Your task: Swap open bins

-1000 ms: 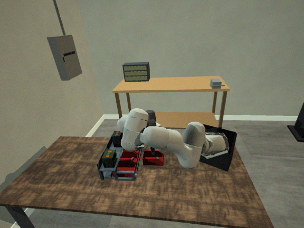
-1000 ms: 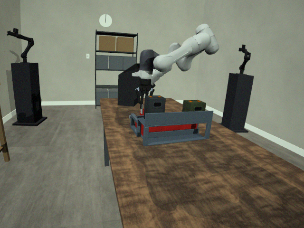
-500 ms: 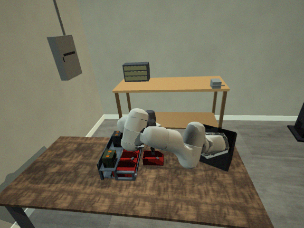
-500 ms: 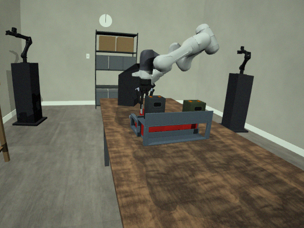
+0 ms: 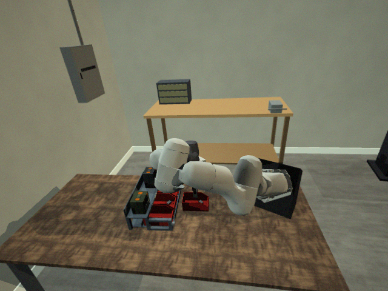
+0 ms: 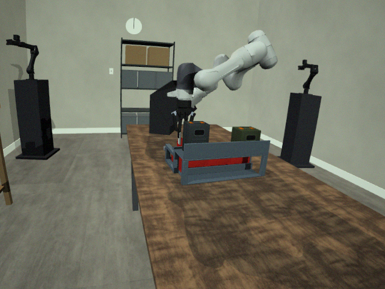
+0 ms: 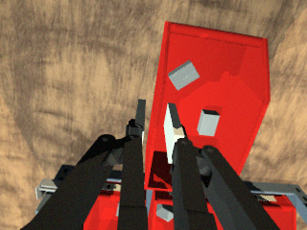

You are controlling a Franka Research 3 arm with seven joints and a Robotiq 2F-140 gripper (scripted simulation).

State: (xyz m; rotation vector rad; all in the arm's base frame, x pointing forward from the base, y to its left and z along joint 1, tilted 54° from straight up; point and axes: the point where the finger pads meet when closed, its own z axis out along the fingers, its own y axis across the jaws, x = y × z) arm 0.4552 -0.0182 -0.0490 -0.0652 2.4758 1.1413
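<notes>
A red open bin stands on the table top just right of the grey shelf. In the wrist view this bin holds two grey parts. My gripper reaches down over the bin's left side wall, one finger outside it and one inside. The fingers stand a little apart with a gap to the wall, so the gripper is open and holds nothing. It also shows in the top and exterior views. Red bins sit in the shelf; I cannot tell which one is empty.
A dark green box and a black box stand on the shelf's top board. The shelf's back faces the exterior view. The robot's black base stands at the table's far right.
</notes>
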